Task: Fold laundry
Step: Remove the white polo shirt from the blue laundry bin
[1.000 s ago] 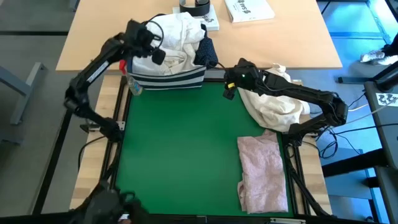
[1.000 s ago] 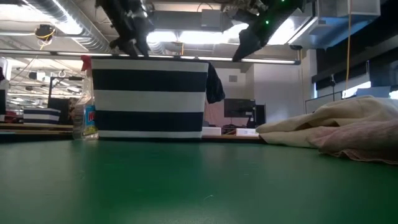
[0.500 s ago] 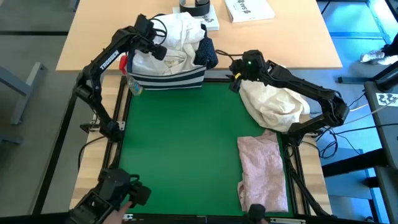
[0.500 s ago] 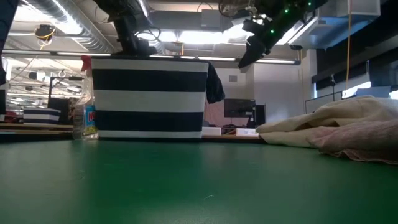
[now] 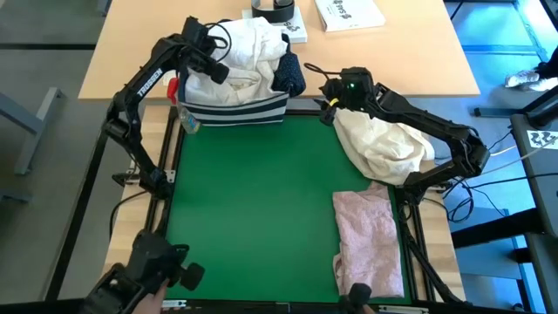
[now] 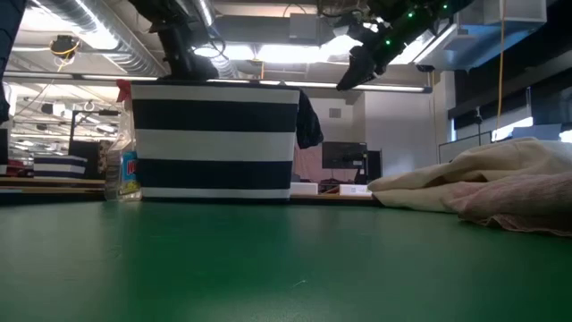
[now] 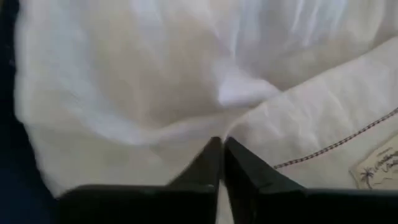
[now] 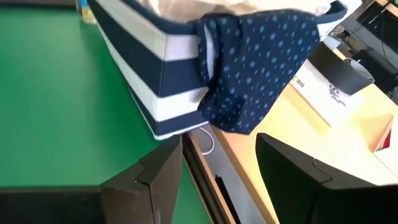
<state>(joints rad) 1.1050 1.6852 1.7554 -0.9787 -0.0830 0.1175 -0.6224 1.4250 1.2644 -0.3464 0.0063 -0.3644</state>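
Observation:
A navy bin with white stripes (image 5: 235,109) stands at the table's far edge, stuffed with a white shirt (image 5: 248,48). My left gripper (image 5: 212,65) reaches into the bin from the left and is shut in that shirt (image 7: 186,81). A navy white-dotted shirt (image 8: 261,62) hangs over the bin's right corner (image 5: 290,77). My right gripper (image 8: 217,186) hovers open just right of that corner (image 5: 328,94), touching nothing. A pale pink top (image 5: 370,240) lies flat at the near right. My left gripper has its two fingertips (image 7: 214,152) closed together against a fold of the white shirt (image 7: 205,124) on top of the bin's pile. It comes slanting down from the bin's left side. How much cloth lies between the tips is hidden by the fingers. The shirt rests in the bin.
A cream-beige cloth bundle (image 5: 384,144) lies at the right edge beneath my right arm. A spray bottle (image 5: 186,118) stands by the bin's left corner. A book (image 5: 349,13) and a tape roll (image 5: 275,9) sit on the wooden table behind. The green mat's middle (image 5: 253,201) is bare.
My left gripper has gone toward the far edge and down into the bin's white shirt. My right gripper has swung a little toward the far edge, still just right of the bin's right corner, staying open. The clothes have kept their places.

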